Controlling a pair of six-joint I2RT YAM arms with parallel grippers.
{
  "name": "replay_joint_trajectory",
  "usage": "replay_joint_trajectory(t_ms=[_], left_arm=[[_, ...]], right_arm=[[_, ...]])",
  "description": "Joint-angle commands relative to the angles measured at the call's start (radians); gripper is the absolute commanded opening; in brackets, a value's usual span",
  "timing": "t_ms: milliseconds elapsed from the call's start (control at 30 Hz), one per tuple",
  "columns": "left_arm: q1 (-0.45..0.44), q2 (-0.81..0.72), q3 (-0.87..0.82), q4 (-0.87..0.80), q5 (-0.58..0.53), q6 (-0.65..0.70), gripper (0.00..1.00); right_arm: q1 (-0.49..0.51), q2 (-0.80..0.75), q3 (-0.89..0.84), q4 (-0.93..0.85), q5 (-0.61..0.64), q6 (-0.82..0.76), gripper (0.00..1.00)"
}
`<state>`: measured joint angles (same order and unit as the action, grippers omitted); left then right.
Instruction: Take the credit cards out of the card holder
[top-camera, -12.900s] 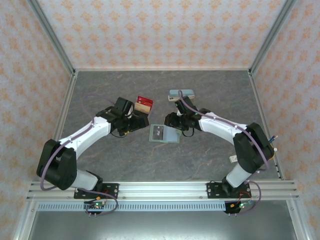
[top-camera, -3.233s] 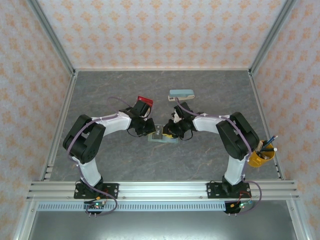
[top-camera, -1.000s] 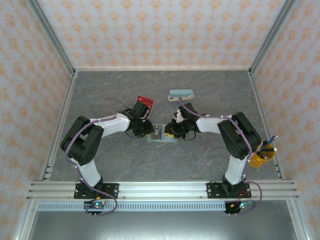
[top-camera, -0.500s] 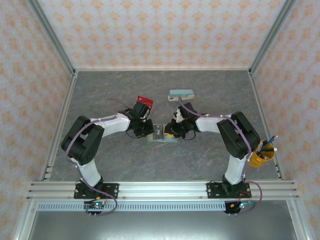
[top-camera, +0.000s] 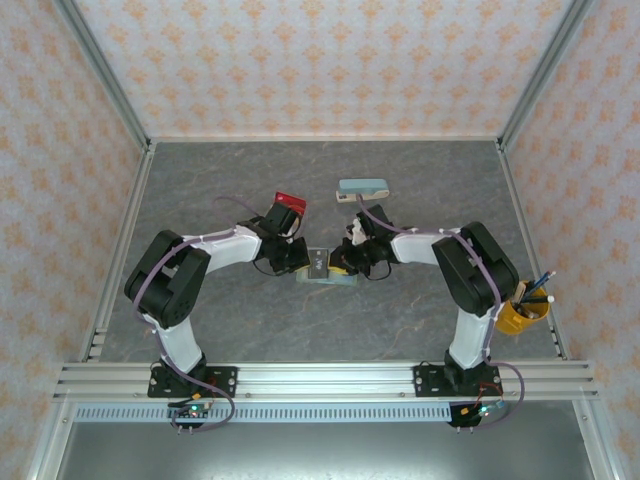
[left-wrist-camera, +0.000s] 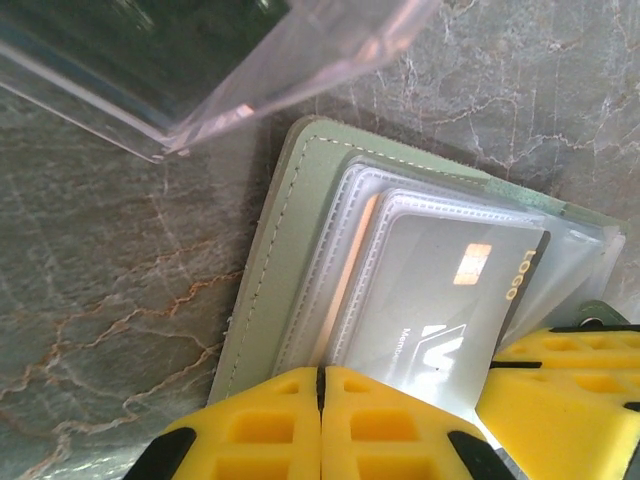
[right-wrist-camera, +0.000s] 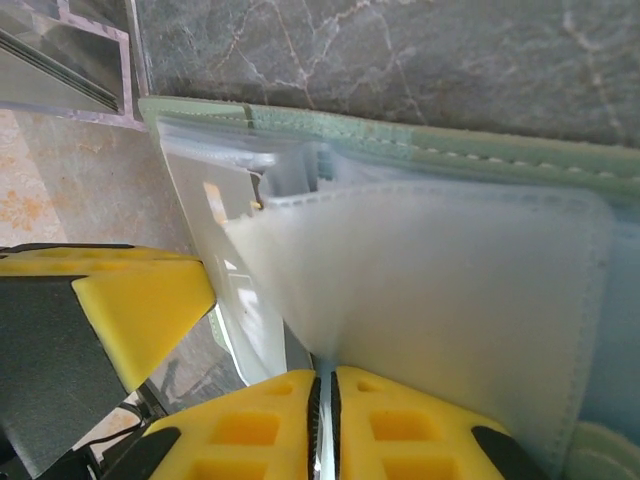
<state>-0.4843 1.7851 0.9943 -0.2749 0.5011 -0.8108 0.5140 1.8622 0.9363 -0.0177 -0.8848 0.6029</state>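
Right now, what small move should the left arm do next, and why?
Probably draw the left pincer back slowly, pulling the grey card from the card holder. That pincer looks closed at the card's edge, and the right pincer pinches the holder's clear sleeve.

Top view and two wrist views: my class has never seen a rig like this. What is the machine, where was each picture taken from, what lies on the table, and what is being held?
The machine is two robot arms bolted to the table's near edge. The top view looks down from above; each wrist view looks past that arm's yellow fingers. On the grey table are a green card holder, a red card, a teal case and a yellow pen cup. The left gripper is shut at the holder's edge beside a dark grey card; the right gripper pinches the holder's clear sleeve.
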Motion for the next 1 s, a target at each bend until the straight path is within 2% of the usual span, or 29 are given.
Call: replay_joint_trajectory(t_ms=[0,133,300,500,967], left_arm=[[-0.01,0.055,-0.005,-0.054,-0.037,0.015,0.07],[-0.011,0.046,0.001,-0.087,-0.079,0.019,0.07],[-0.01,0.015,0.01,-0.134,-0.131,0.037,0.08],[-0.01,0.019,0.004,-0.127,-0.122,0.036,0.07],[-0.011,0.033,0.001,-0.113,-0.11,0.034,0.07]], right_arm=[[0.007,0.045,0.019,0.027,-0.021,-0.027,0.14],[0.009,0.039,0.026,0.007,-0.003,-0.051,0.15],[0.016,-0.008,0.052,-0.144,0.134,-0.117,0.16],[0.021,-0.124,0.035,-0.173,0.229,-0.124,0.15],[0.055,-0.026,0.108,-0.15,0.143,-0.109,0.2]])
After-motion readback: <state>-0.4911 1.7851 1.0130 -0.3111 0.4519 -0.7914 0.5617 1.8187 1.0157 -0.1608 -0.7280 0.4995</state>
